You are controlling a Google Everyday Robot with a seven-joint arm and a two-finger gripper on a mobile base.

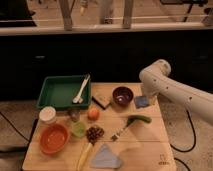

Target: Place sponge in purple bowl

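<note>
The blue-grey sponge sits at the lower end of my white arm, just right of the purple bowl and apart from it. The bowl is dark, glossy and holds nothing, at the back middle of the wooden table. My gripper comes down from the arm's elbow at the right onto the sponge and is shut on it. The arm hides most of the gripper.
A green tray with a white utensil stands at the back left. A brown block, an orange fruit, a green cup, an orange bowl, a light-blue cloth and a green-handled tool lie around.
</note>
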